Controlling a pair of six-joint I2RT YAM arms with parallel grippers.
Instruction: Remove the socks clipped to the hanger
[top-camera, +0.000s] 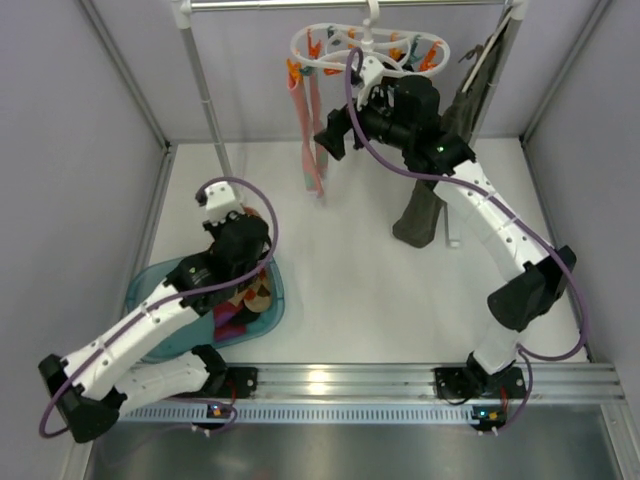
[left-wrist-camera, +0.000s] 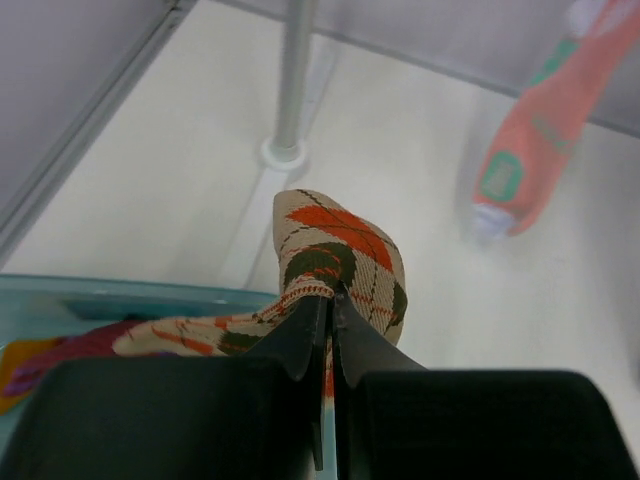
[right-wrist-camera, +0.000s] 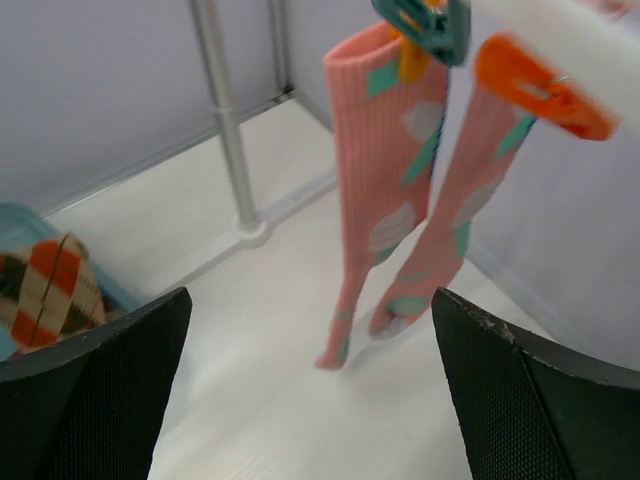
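The white hanger (top-camera: 365, 45) with orange and teal clips hangs from the top rail. Two pink socks (top-camera: 310, 130) with teal patches hang from its left clips. In the right wrist view they (right-wrist-camera: 385, 180) dangle under a teal clip (right-wrist-camera: 425, 25) and an orange clip (right-wrist-camera: 540, 85). My right gripper (top-camera: 335, 135) is just right of them, open wide and holding nothing (right-wrist-camera: 310, 310). My left gripper (top-camera: 250, 285) is over the teal tub, shut (left-wrist-camera: 332, 300) on a beige argyle sock (left-wrist-camera: 340, 250) with orange and dark green diamonds.
The teal tub (top-camera: 150, 290) at the front left holds a magenta sock (top-camera: 232, 320). A long olive garment (top-camera: 440, 180) hangs on a slim hanger behind my right arm. A metal rack pole (top-camera: 210, 110) stands at the back left, with walls on three sides.
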